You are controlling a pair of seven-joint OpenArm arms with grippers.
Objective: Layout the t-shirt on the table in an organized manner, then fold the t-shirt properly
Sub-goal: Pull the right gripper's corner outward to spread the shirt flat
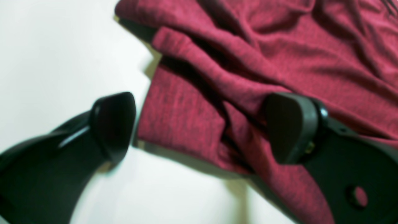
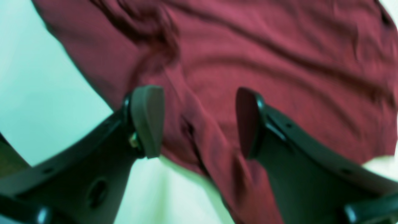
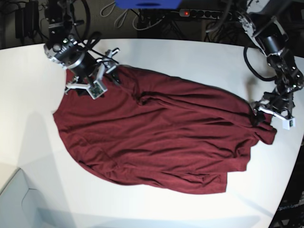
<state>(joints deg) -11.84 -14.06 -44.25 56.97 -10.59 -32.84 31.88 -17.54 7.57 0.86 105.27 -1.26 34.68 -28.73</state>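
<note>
On my left arm the fingers (image 1: 115,127) stand wide apart and clamp nothing. One finger sits over bare white worktop (image 1: 56,56); the other lies over a ridge of the t-shirt (image 1: 248,62), and I cannot tell whether it touches the cloth. Between them lies the fabric's edge, folded into several thick creases. In the base view the left gripper (image 3: 273,111) is at the shirt's far right end, just beside the bunched fabric near the curved worktop edge.

On my right arm the fingers (image 2: 147,121) are also apart, with nothing clamped. A raised fold of the t-shirt (image 2: 279,62) runs down between them; whether either finger touches it is not clear, as the view is blurred. The left finger is at the cloth's edge, with white worktop (image 2: 37,93) beyond it. In the base view the right gripper (image 3: 92,78) sits at the shirt's upper left corner.

The t-shirt (image 3: 156,137) lies spread across the middle of the worktop (image 3: 190,57), roughly flat but wrinkled, with a gathered ridge near its upper centre and a doubled-over layer along its lower right edge. I see no containers in any view.
</note>
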